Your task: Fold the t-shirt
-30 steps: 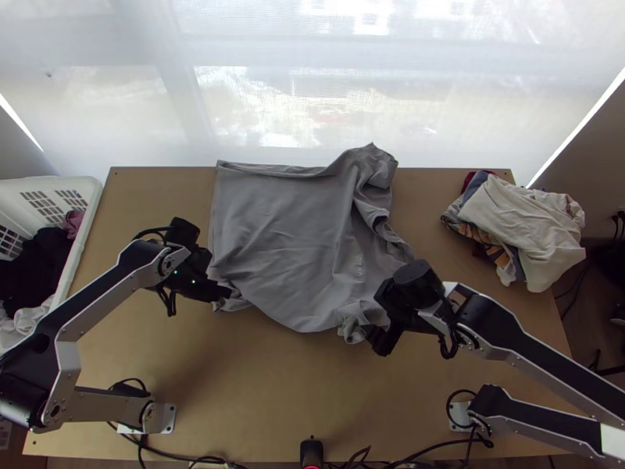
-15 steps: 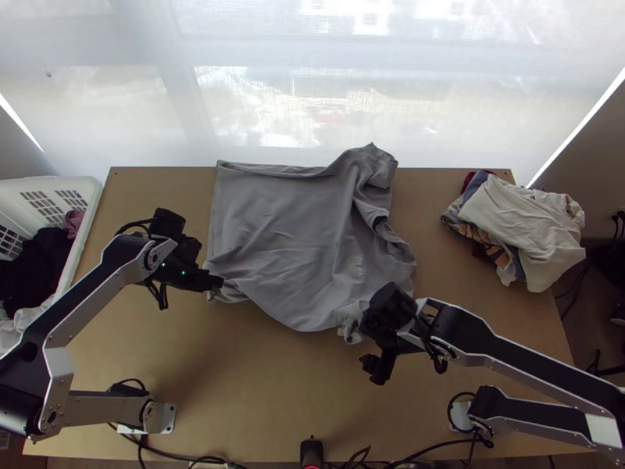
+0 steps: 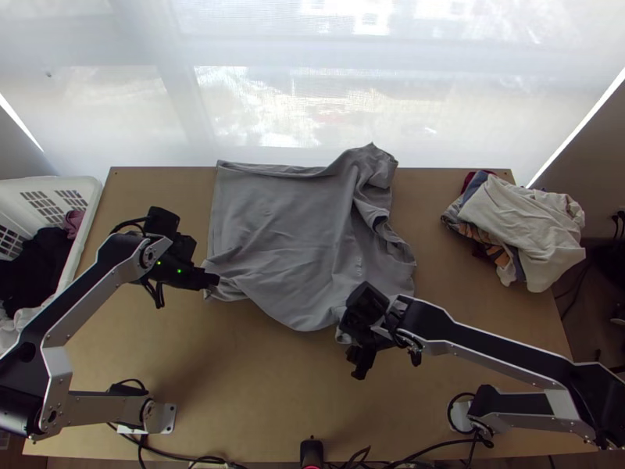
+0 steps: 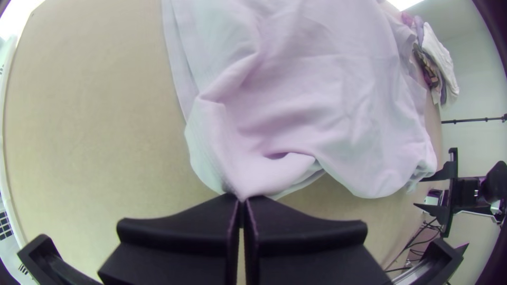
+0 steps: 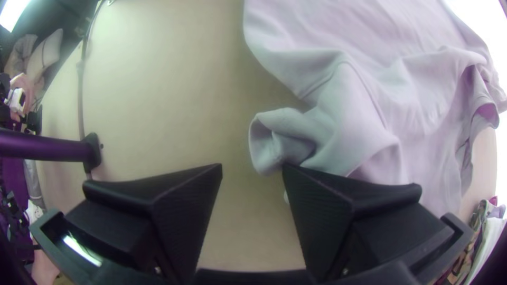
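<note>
T-shirt (image 3: 281,227), mostly spread, is lying up to the table's (image 3: 234,375) far edge, its rumpled side facing the right edge. The left gripper (image 4: 242,200), closed, is pinching its portion toward the near left corner. The right gripper (image 5: 251,168) is standing open and empty; bunched cloth, apparently a sleeve (image 5: 285,137), is lying just beside it, toward the far edge. Being nearer, this gripper is likely needing a small shift farward before closing.
</note>
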Action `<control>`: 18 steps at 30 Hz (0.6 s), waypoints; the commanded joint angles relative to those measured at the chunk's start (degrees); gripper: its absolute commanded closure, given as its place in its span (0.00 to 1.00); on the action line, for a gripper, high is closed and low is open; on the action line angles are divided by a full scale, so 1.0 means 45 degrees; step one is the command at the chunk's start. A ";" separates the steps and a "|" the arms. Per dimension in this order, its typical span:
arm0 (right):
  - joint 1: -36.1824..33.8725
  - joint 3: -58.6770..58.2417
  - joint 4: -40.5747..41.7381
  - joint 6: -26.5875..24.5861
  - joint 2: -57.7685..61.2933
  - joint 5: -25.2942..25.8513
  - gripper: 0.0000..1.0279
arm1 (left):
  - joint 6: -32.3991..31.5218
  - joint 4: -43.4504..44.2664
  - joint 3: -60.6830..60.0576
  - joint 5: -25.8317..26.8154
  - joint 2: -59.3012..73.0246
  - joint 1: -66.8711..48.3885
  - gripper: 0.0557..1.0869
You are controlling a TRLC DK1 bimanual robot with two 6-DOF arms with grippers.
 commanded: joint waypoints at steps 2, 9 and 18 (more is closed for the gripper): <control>-0.0659 -0.0164 0.1345 -0.0091 0.1235 -0.0081 0.79 | 0.0153 -0.0028 0.0049 -0.0006 0.0109 0.0256 0.97; -0.1889 -0.0105 0.1541 0.0045 0.0278 -0.0081 0.97 | 0.0173 -0.0047 0.0088 0.0014 0.0226 0.0275 0.97; -0.3120 0.0540 -0.0139 -0.0052 -0.2046 -0.0101 0.97 | 0.0622 -0.0809 0.0088 0.0053 -0.0399 0.0666 0.97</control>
